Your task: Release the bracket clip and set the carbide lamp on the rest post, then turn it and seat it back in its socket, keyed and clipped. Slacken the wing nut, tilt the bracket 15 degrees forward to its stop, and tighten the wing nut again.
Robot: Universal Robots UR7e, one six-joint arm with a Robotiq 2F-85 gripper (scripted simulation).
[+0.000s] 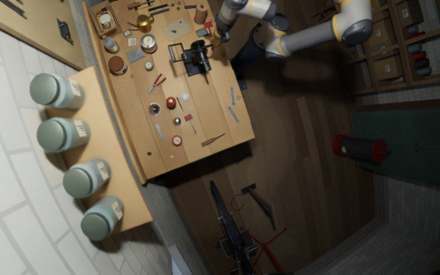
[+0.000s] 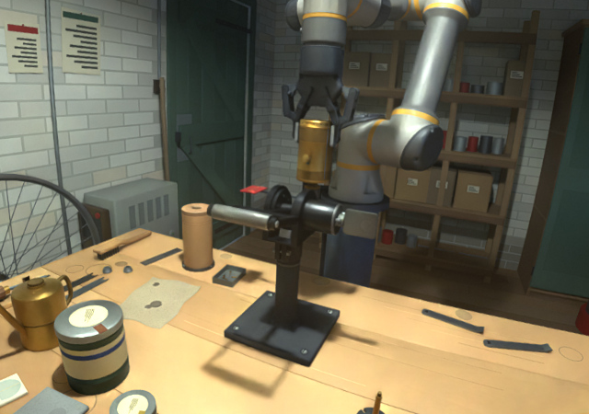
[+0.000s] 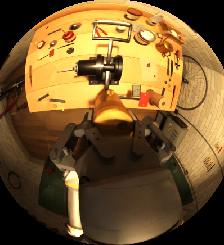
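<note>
The brass carbide lamp [image 2: 313, 151] [image 3: 110, 111] [image 1: 216, 37] hangs upright in my closed gripper [image 2: 318, 115] [image 3: 113, 132], held by its top, with its lower end just above the black bracket head [image 2: 304, 210] on the stand [image 2: 284, 322] [image 1: 195, 56]. The bracket's black barrel and grey handlebar stub [image 2: 240, 216] lie level across the stand's post. A red clip tab [image 2: 253, 189] [image 3: 144, 99] shows behind the bracket, near the table's far edge. The tan cylindrical rest post [image 2: 197, 236] [image 1: 200, 13] [image 3: 156, 99] stands to the left of the stand. I cannot make out the wing nut.
A striped tin [image 2: 92, 345] and a brass oil can [image 2: 35, 312] sit at the near left of the bench. A grey cloth [image 2: 160, 300] lies between them and the rest post, and a small tray between the rest post and the stand. Two flat grey bars [image 2: 452, 321] lie on the right.
</note>
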